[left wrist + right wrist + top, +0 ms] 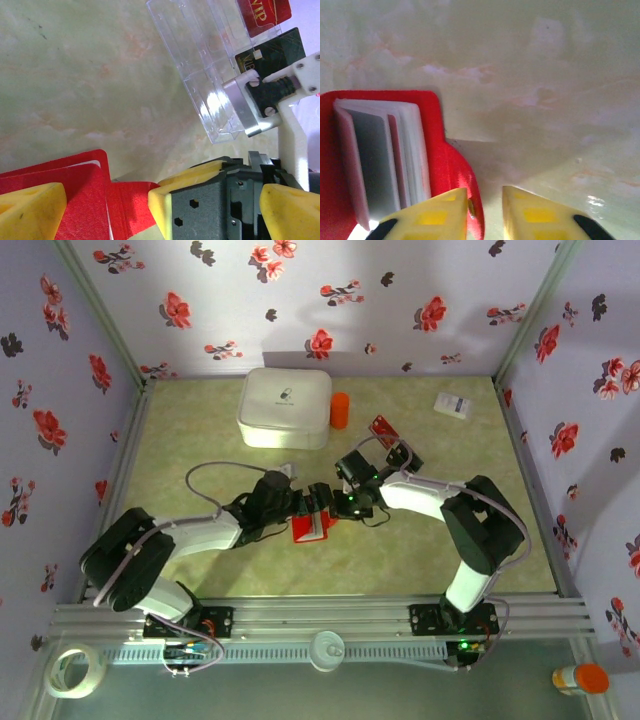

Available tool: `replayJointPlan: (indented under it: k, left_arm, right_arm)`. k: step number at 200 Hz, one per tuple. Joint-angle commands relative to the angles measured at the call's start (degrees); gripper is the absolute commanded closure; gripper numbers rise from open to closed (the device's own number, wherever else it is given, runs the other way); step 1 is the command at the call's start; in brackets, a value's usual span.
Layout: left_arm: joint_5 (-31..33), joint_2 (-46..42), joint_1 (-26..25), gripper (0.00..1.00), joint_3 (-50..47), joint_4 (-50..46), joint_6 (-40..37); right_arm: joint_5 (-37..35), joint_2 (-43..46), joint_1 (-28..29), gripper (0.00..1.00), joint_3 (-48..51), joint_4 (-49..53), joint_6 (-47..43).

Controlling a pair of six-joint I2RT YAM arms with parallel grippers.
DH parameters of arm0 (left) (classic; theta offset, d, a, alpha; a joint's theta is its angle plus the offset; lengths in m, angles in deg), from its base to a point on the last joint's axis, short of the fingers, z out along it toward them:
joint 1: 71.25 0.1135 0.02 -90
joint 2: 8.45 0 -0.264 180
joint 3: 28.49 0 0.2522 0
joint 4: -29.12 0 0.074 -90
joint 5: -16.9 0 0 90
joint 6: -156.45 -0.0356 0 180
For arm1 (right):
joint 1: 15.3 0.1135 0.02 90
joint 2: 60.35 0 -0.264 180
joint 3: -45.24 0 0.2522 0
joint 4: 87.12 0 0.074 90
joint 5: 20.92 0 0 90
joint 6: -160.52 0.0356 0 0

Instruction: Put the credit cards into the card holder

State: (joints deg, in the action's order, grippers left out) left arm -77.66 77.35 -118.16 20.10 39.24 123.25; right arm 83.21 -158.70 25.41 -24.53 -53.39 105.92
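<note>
Right wrist view: my right gripper (pixel 485 210) has its fingers parted a little. The open card holder (pixel 437 145) lies just left of them, its red flap at one fingertip. My left gripper (pixel 160 220) is spread wide beside the holder, mid-tabletop toward the near edge. Two credit cards (pixel 272 50) lie by a clear tray (pixel 200 65), farther back.

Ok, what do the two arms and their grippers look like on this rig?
Both the left arm and right arm have white link shells between bulky black joints, with a grey cable looping alongside each. The left gripper and right gripper have black bodies and wedge-shaped yellow fingers.
</note>
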Motion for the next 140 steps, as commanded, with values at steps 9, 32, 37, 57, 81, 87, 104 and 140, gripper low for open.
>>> replayJointPlan:
  k: [9, 32, 37, 57, 81, 87, 104, 140]
  left_arm:
    - [1.45, 2.47, -1.24, 0.00, -2.28, 4.67, 3.64]
    - [2.07, 4.20, -1.85, 0.00, -2.46, 4.95, 4.40]
    - [2.37, 4.65, -2.09, 0.00, -2.41, 4.95, 4.45]
    - [3.88, 6.38, -3.08, 0.00, -2.89, 5.48, 5.07]
    - [4.60, 7.34, -3.36, 0.00, -4.08, 8.29, 6.46]
    - [4.68, 7.10, -3.36, 0.00, -4.07, 8.45, 6.46]
    - [4.89, 5.74, -3.27, 0.00, -3.03, 7.24, 5.78]
    - [4.38, 2.05, -1.34, 0.00, -0.04, 2.77, 5.17]
  right_arm:
    - [-0.26, 4.51, 0.01, 0.64, -0.48, 1.86, -0.44]
    - [-1.34, 7.27, -0.60, 0.60, -0.20, 3.71, -0.28]
    - [-1.61, 8.05, -0.76, 0.59, -0.03, 4.06, -0.30]
    - [-2.65, 10.50, -1.45, 0.58, 1.28, 5.25, -0.08]
    - [-2.80, 13.02, -2.06, 0.57, 2.89, 5.91, 0.04]
    - [-2.79, 13.60, -2.09, 0.57, 3.01, 6.09, 0.12]
    - [-2.15, 15.16, -2.12, 0.58, 3.10, 6.14, 0.45]
    - [-0.02, 18.17, -1.78, 0.62, 3.04, 4.78, 2.33]
